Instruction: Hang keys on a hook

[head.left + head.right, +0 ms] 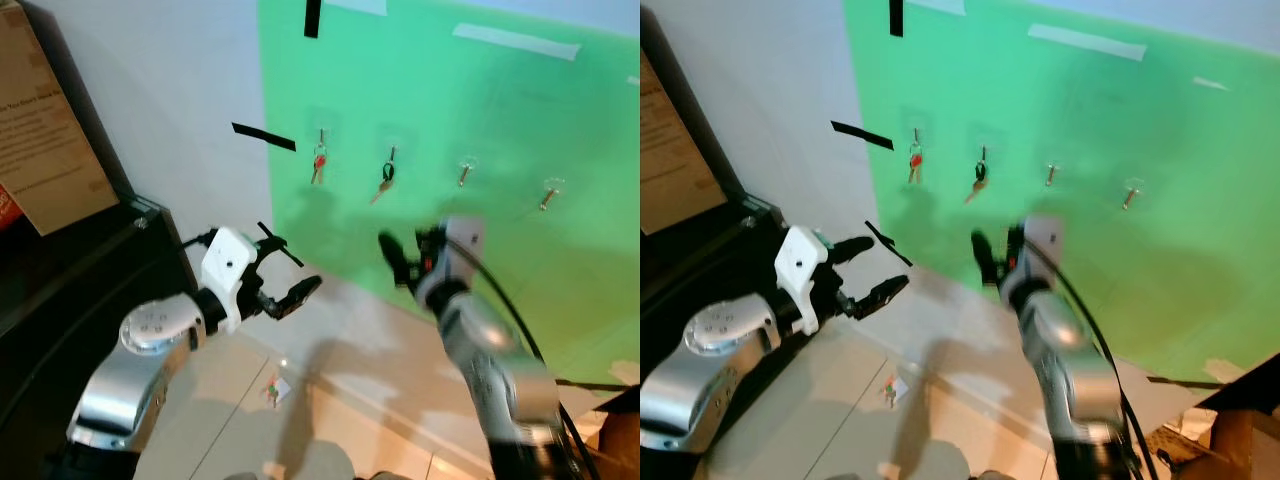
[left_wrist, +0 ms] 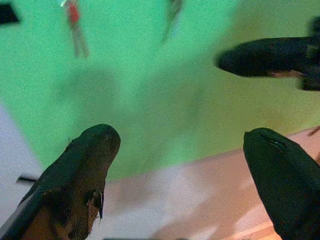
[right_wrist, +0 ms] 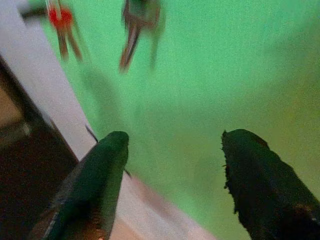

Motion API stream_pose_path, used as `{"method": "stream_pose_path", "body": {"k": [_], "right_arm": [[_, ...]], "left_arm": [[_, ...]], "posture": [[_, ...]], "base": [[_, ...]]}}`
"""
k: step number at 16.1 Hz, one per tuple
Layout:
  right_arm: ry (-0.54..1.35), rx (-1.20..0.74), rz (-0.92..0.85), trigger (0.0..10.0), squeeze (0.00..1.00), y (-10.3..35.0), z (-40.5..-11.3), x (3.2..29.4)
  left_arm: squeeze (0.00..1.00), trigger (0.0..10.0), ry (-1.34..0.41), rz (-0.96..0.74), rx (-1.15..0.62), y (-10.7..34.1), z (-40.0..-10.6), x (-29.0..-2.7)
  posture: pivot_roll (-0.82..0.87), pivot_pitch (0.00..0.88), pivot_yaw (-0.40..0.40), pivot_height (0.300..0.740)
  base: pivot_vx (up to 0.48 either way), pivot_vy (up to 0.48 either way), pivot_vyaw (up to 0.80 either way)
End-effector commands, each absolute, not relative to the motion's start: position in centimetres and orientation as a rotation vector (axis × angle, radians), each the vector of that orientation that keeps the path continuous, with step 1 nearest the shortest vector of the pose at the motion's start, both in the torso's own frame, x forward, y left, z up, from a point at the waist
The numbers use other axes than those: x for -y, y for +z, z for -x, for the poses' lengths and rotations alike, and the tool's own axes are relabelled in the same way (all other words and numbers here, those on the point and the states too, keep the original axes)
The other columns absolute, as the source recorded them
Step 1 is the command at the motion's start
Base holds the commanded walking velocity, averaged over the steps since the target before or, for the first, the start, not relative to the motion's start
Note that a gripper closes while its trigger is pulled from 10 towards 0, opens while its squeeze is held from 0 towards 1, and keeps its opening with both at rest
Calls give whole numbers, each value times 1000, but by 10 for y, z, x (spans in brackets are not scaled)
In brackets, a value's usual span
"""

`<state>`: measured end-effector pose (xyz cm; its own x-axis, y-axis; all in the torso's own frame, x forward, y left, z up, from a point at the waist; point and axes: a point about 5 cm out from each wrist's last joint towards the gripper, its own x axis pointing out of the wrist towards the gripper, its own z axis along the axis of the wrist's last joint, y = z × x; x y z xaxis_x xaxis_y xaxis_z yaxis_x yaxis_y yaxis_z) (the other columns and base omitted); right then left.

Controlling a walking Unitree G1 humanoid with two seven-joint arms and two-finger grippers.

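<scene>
Two key sets hang on hooks on the green wall panel (image 1: pixel 450 150): one with a red tag (image 1: pixel 318 165) and one with a dark tag (image 1: pixel 386 180). To their right are two bare hooks (image 1: pixel 464 172) (image 1: pixel 548 193). My right gripper (image 1: pixel 400 255) is raised just below the dark-tagged keys, open, with nothing between its fingers (image 3: pixel 100 170). My left gripper (image 1: pixel 285 270) is held lower and to the left, also open and empty. A small red-and-green thing (image 1: pixel 272 390), maybe keys, lies on the floor below it.
A cardboard box (image 1: pixel 45 130) leans on dark furniture (image 1: pixel 60 270) at my left. Strips of black tape (image 1: pixel 262 135) mark the wall. A cardboard piece (image 1: pixel 620 430) and a black cable (image 1: pixel 590 383) lie at the lower right. Pale tiles cover the floor.
</scene>
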<state>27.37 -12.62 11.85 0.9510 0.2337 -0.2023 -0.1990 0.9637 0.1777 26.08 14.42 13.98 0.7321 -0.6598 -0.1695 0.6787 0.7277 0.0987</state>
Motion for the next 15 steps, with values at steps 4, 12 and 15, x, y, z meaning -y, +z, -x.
{"method": "stream_pose_path", "body": {"k": [4,12,15], "right_arm": [[157,-188,-127,10000,1000,114,-266,133],[164,-242,-251,10000,1000,106,-263,123],[164,-237,-270,10000,1000,106,-261,122]], "left_arm": [[416,10000,-497,-263,-148,131,-262,-165],[412,10000,-426,-261,-139,130,-265,-160],[412,10000,-392,-246,-134,130,-266,-162]], "posture": [[25,0,-18,740],[18,0,-8,740],[-3,0,19,740]], "base": [[0,0,800],[0,0,800],[0,0,800]]}}
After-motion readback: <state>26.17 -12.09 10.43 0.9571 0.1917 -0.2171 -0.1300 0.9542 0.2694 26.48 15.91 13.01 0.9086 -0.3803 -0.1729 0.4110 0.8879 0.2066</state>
